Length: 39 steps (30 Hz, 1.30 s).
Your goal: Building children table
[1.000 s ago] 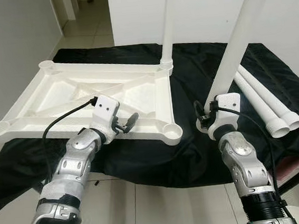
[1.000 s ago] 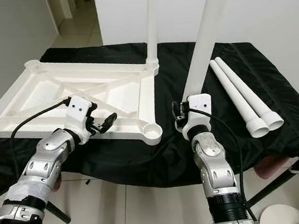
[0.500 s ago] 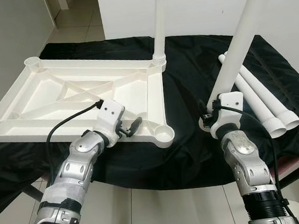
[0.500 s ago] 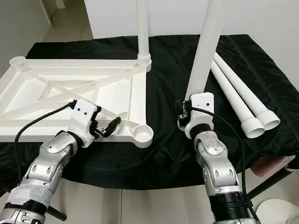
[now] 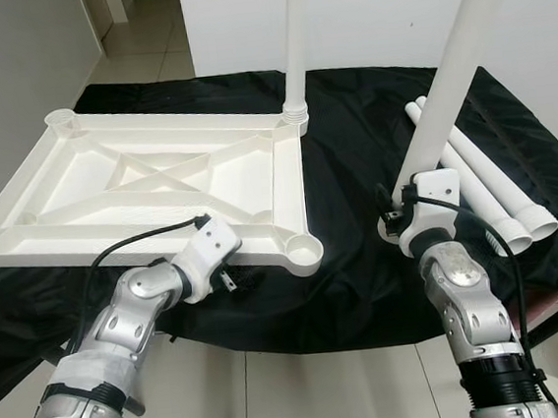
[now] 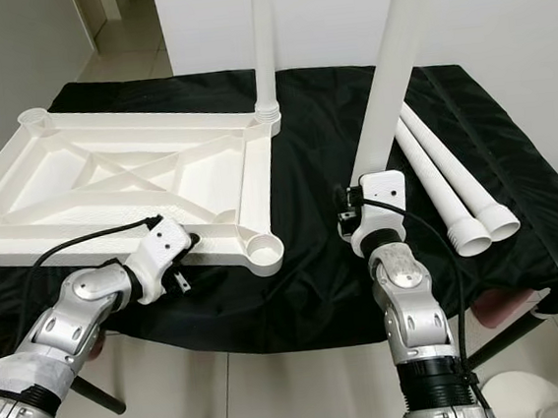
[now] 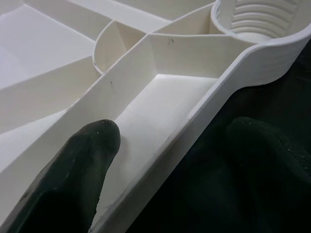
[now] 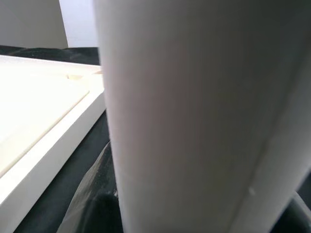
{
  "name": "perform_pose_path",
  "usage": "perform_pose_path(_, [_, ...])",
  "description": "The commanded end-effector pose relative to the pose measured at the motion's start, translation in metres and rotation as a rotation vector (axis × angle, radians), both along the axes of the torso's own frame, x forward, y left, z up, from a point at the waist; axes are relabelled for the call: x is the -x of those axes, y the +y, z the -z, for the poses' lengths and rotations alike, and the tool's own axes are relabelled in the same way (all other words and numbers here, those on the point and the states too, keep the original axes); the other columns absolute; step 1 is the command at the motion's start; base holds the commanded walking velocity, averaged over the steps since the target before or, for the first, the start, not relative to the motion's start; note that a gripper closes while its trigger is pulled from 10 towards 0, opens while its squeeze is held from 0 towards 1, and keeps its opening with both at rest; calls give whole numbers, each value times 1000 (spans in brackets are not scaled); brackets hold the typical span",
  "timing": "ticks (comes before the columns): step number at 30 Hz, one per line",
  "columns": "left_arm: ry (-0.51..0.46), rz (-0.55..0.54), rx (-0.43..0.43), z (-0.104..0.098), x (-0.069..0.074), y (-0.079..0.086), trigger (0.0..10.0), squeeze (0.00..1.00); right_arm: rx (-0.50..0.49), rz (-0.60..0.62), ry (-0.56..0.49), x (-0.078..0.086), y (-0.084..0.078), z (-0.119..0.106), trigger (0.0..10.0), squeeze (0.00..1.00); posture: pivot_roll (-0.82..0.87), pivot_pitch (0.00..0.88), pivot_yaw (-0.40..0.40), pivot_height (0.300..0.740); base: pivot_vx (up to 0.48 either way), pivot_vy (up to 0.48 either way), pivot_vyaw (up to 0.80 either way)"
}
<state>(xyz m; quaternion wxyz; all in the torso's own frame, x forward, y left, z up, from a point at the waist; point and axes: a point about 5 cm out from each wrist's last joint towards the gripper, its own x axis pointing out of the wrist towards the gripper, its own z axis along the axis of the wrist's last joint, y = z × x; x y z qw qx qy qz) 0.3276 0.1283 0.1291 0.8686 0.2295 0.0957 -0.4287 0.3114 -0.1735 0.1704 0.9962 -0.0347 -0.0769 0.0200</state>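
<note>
- Black cloth (image 5: pixel 365 280) underlies the upturned white ribbed plastic tabletop (image 5: pixel 158 181).
- My left pincer (image 7: pixel 170 160) dropped, released, astride its six-o'clock rim, ready to steady.
- My right pincer (image 5: pixel 399 219), clenched, grasps the long white tubular leg (image 5: pixel 445 84) for the empty near socket (image 5: pixel 304 252).

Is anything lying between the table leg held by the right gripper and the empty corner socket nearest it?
Nothing visible. The right gripper holds the leg upright over the black cloth, and only bare cloth lies between it and the near corner socket. The left gripper straddles the tabletop's rim beside that socket, not over it.
</note>
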Motion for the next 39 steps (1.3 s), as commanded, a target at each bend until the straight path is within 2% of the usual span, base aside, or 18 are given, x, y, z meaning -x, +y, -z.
perform_pose_path(1, [46, -2, -39, 10, 0, -1, 10000, 0, 0, 4, -18, -1, 1, -2, 10000, 0, 0, 52, 28, 740, 0, 0, 0])
perform_pose_path(5, [48, -25, -40, 10, -3, -1, 10000, 0, -1, 6, -19, -1, 1, -2, 10000, 0, -1, 52, 29, 740, 0, 0, 0])
perform_pose_path(6, [43, -42, -39, 7, -9, -2, 10000, 0, -2, 10, -22, -1, 1, -3, 10000, 0, -10, 49, 35, 740, 0, 0, 0])
perform_pose_path(10, [36, -43, -53, 4, -15, -6, 10000, 0, -1, 11, -25, -1, 1, -3, 10000, 0, -19, 45, 39, 740, 0, 0, 0])
perform_pose_path(14, [34, 37, -28, -1, -17, -30, 10000, 0, 3, 15, -30, -2, 0, -5, 10000, 0, -32, 39, 46, 740, 0, 0, 0])
perform_pose_path(20, [49, 97, -29, 3, -14, -44, 9843, 0, 3, 27, -33, 1, -1, -5, 10000, 0, -55, 38, 61, 740, 0, 0, 0])
perform_pose_path(21, [50, 116, -27, 4, -13, -46, 4196, 0, 3, 33, -32, 2, -3, -4, 10000, 0, -55, 38, 61, 740, 0, 0, 0])
perform_pose_path(22, [56, 120, -17, 3, -12, -48, 1412, 0, 3, 37, -31, 3, -3, -4, 10000, 0, -57, 37, 63, 740, 0, 0, 0])
perform_pose_path(23, [56, 120, -17, 3, -12, -48, 1412, 0, 3, 37, -31, 3, -3, -4, 10000, 0, -57, 37, 63, 740, 0, 0, 0])
perform_pose_path(24, [63, 127, -4, 3, -11, -49, 0, 0, 3, 39, -31, 4, -4, -3, 10000, 0, -60, 36, 65, 740, 0, 0, 0])
perform_pose_path(39, [72, 145, 1, 11, -6, -65, 0, 0, 3, 36, -27, 4, -2, -2, 10000, 0, -64, 31, 62, 740, 0, 0, 0])
